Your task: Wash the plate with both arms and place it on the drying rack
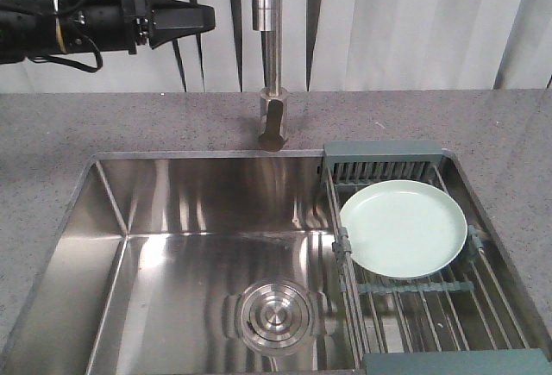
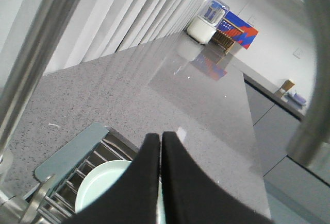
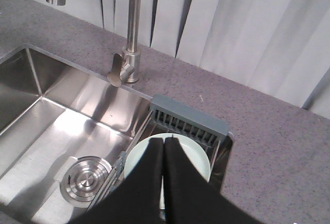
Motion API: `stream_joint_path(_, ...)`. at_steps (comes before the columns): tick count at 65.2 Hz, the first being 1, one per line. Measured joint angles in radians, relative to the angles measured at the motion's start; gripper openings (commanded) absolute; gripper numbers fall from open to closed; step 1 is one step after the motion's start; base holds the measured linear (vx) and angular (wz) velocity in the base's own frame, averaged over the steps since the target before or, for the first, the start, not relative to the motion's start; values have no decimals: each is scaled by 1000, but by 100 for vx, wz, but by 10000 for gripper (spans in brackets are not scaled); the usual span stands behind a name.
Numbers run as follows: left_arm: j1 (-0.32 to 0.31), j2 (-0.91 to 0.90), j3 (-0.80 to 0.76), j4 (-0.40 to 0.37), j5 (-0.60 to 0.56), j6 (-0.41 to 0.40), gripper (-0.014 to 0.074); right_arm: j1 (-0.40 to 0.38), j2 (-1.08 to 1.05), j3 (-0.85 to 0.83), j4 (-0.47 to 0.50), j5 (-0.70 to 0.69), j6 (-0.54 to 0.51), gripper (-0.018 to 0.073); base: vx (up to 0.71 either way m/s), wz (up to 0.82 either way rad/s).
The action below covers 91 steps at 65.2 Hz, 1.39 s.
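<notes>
The plate [image 1: 404, 228] is round and pale green, with a low rim and a shiny face. It lies flat on the rack [image 1: 483, 306], at the far end, close to the slotted part. The rack is made of thin steel rods side by side, with grey-blue plastic ends. It sits over the right side of the sink [image 1: 172, 237].

The sink is a deep box of shiny steel with straight walls. A round steel drain [image 1: 273, 315] with rings sits in its floor. A tall steel tap [image 1: 271, 56] stands behind the sink on the table [image 1: 78, 125], which is grey and speckled like stone.

The left tool [image 1: 203, 18] is black and pointed. It hangs high up on the left, near the tap and far from the plate. Its two fingers [image 2: 144, 183] are pressed together with nothing between them.

The right tool [image 3: 164, 147] is also black, and it is held back from the plate, pointing toward it. Its fingers [image 3: 180, 188] are pressed together too, holding nothing.
</notes>
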Motion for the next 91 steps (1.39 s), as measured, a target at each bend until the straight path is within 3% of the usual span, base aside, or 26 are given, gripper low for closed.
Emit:
stream_joint_path(14,15,-189,155,82,-6,0,-8,0,44,1,61,-77,-47,-11,0,0)
stream_joint_path(27,15,-467,484,101,-3,0,-8,0,47,1,122,-109,-133,-9,0,0)
stream_joint_path(35,15,-672,696,172,64,0,-8,0,11,46,138,-156,-155,-10,0,0)
stream_joint_path(50,15,-1056,1018,172,160,0,-8,0,-171,518,182,-379,-179,-10,0,0)
stream_joint_path(61,15,-1287,1226,172,218,0,-8,0,-300,799,241,-454,-179,-10,0,0)
stream_joint_path(75,15,-1394,1403,172,338,0,-6,0,-392,932,241,-471,-182,-10,0,0)
stream_joint_path(91,15,-1405,1418,172,347,0,-6,0,-398,932,244,-475,-182,-10,0,0)
